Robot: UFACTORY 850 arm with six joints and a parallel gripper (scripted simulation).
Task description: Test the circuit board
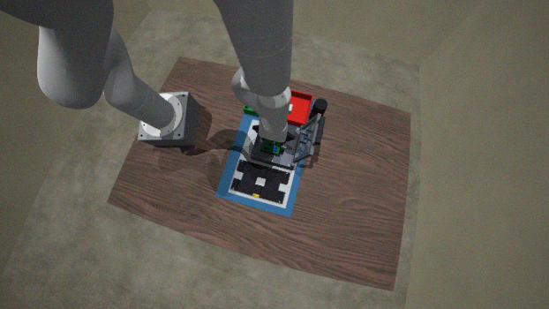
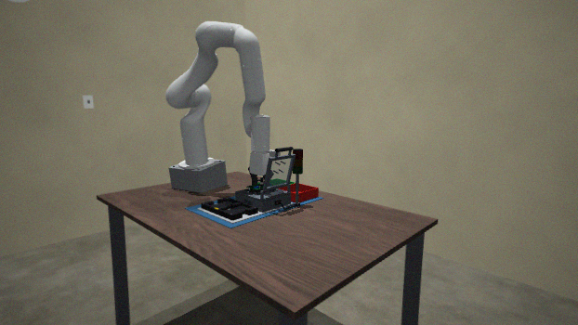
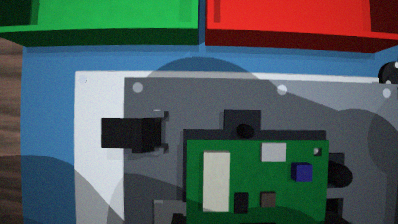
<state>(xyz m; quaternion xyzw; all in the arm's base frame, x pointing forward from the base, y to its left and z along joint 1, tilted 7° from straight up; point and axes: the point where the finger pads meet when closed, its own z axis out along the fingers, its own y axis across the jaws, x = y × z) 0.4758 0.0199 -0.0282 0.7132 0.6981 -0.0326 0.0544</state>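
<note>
The circuit board [image 1: 267, 147] [image 2: 256, 188] [image 3: 280, 185] is flat, component side up, over the grey tester [image 1: 260, 154] [image 3: 200, 100]. It looks slightly raised above the dark seat. Its long white connector [image 3: 216, 181] is at the board's left in the wrist view. My gripper is directly above the board; its fingers stand wide and seem shut on the board's edges, though the fingertips are hidden. Whether the pins are in the holes is hidden. The lid [image 1: 307, 138] [image 2: 280, 172] stands open. The black hook [image 3: 132, 133] is at the tester's left in the wrist view. The signal light [image 2: 297, 161] looks unlit.
The green bin [image 1: 250, 110] [image 3: 115, 36] and red bin [image 1: 300, 108] [image 3: 290, 41] stand behind the tester. The black tray [image 1: 269, 173] [image 2: 228, 209] lies in front. All are on the blue mat [image 1: 225, 185] [image 2: 232, 224]. The upright lid stands close beside the gripper.
</note>
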